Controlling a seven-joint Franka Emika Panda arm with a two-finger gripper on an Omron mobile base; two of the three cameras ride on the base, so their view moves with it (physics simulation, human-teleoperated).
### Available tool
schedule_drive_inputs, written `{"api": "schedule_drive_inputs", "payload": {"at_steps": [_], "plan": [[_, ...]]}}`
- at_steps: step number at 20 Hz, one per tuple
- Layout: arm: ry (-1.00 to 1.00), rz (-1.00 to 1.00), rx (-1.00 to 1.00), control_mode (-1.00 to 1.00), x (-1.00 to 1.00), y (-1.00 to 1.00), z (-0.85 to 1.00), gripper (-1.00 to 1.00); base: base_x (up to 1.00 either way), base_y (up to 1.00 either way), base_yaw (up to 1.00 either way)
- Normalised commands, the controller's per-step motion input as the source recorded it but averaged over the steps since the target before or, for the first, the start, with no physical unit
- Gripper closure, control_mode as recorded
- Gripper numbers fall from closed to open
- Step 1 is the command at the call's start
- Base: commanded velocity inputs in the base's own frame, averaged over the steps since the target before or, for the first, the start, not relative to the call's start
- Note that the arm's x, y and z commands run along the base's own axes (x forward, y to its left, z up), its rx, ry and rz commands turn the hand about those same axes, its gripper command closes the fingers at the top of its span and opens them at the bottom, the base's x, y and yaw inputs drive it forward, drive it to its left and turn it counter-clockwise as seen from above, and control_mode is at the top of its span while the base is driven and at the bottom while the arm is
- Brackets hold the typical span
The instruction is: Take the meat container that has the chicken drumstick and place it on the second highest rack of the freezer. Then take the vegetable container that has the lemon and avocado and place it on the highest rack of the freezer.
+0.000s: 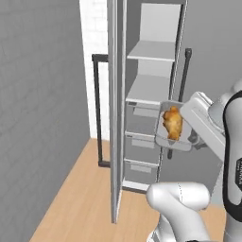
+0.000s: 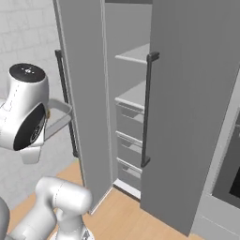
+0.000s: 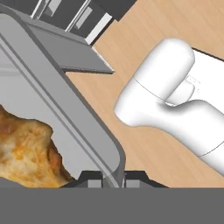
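The shallow grey rigid meat container point(image 1: 174, 142) holding the golden-brown chicken drumstick point(image 1: 173, 122) looks light but tippy. The claw point(image 3: 113, 180) pinches its thin rim; a level carry seems wise.

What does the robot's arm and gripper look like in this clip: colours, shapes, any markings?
Glossy white rounded arm segments with black joint bands; small pale lettering runs down one black band at the left base view's right edge. A black round cap carries tiny white marks. The gripper has small dark finger tips.
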Motion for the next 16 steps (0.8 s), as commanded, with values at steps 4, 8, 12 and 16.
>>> {"api": "schedule_drive_inputs", "payload": {"at_steps": [4, 8, 12, 16], "plan": [[0.0, 0.0, 0.0, 1.0, 0.0, 0.0, 0.0, 1.0, 0.33, -0.2, -0.02], [0.0, 0.0, 0.0, 1.0, 0.0, 0.0, 0.0, 1.0, 0.43, -0.23, -0.03], [0.0, 0.0, 0.0, 1.0, 0.0, 0.0, 0.0, 1.0, 0.56, -0.24, -0.05], [0.0, 0.0, 0.0, 1.0, 0.0, 0.0, 0.0, 1.0, 0.55, -0.14, -0.07]]}}
